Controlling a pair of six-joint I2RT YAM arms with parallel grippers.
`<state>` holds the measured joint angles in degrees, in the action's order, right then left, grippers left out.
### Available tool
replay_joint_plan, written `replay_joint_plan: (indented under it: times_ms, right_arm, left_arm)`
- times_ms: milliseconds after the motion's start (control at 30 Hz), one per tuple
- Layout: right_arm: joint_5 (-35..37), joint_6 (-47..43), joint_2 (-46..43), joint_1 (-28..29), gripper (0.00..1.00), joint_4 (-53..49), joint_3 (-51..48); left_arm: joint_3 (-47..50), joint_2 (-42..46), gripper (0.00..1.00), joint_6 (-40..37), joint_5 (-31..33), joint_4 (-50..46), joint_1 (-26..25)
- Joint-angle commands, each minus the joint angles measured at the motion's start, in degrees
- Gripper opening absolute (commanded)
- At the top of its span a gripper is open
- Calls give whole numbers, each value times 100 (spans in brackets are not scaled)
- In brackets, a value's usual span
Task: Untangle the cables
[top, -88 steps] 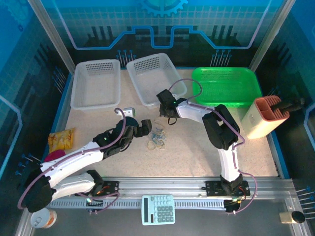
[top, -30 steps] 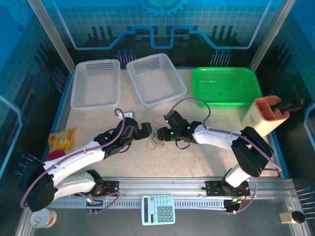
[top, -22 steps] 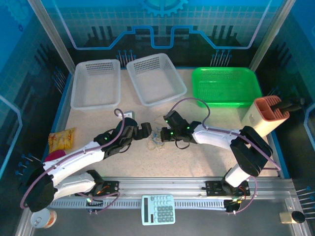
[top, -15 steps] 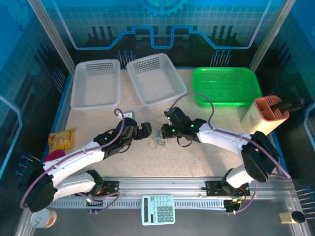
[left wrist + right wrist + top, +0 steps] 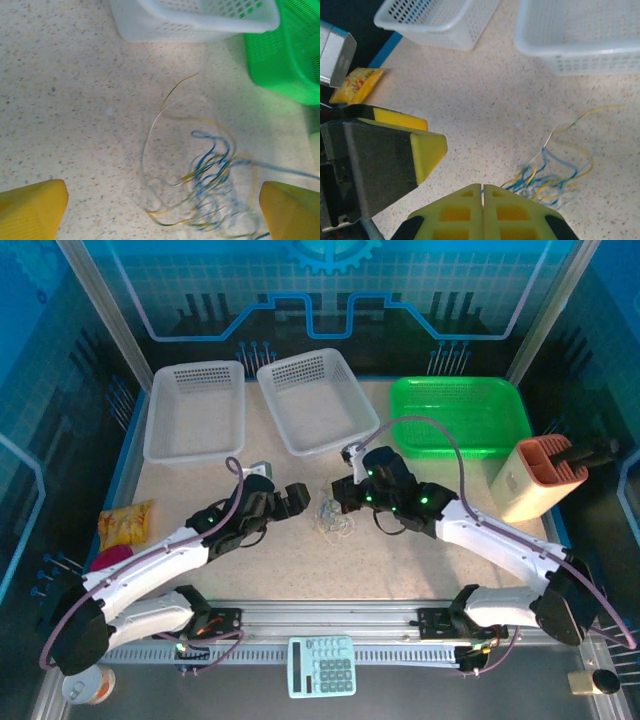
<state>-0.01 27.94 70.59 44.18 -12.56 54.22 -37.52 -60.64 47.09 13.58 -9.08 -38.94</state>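
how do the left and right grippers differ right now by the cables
The left gripper stands wide open, its yellow fingers far apart; the right gripper is shut, fingers pressed together. In its wrist view the left gripper frames the cables between its fingers; strands run right up to the right gripper's tips, though a pinch is unclear. Both have yellow fingers and point at the same tangle from opposite sides.
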Motion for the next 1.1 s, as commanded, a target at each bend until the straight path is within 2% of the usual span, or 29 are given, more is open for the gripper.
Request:
replay_joint_plan:
  times_ms: [0, 300, 500, 633, 733, 867, 1067]
  right_arm:
    - [-593, -181, 38, -405, 0, 92, -33]
    - [-1005, 36, -355, -552, 0, 769, -508]
    - [-1113, 143, -680, -618, 0, 786, -269]
    - [-964, 229, -728, -655, 0, 534, -16]
    - [-886, 253, -675, -648, 0, 432, 69]
    - [-792, 316, -610, -648, 0, 366, 90]
    - [-711, 371, -583, -657, 0, 353, 45]
  left_arm:
    - [-307, 109, 99, 123, -403, 346, 61]
    - [-259, -211, 99, -83, -1040, 715, 73]
    - [-201, -201, 99, -127, -1122, 871, 72]
    - [-115, -121, 99, -499, -1210, 1043, 71]
    - [78, -62, 94, -906, -1344, 1343, 73]
    - [240, -88, 81, -1417, -1625, 1648, 66]
    - [351, -309, 69, -1663, -1851, 2082, 58]
